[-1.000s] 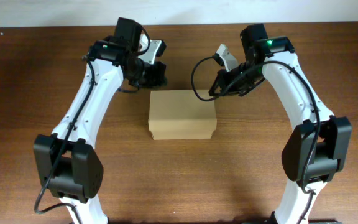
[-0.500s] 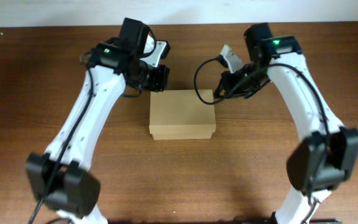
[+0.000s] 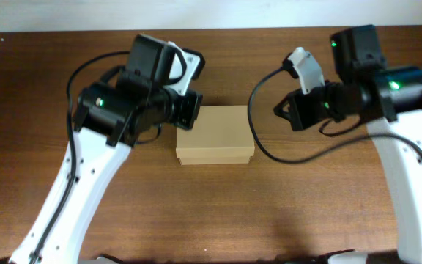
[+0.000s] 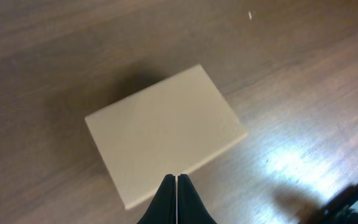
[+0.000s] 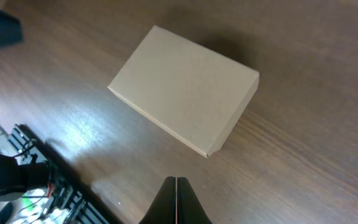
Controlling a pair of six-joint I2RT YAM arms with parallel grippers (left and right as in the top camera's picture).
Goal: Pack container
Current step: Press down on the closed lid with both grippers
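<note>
Two claws, left claw (image 4: 176,179) and right claw (image 5: 176,181), were recorded pressed together, empty. Closed box (image 3: 215,134) was found between them, long axis arm-to-arm, judged nearer the left.

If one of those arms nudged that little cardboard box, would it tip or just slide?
Probably slide: the cardboard box lies low and flat on the smooth table, so tipping seems unlikely. Its closed lid and crisp edges suggest it's fairly stiff, likely light.
</note>
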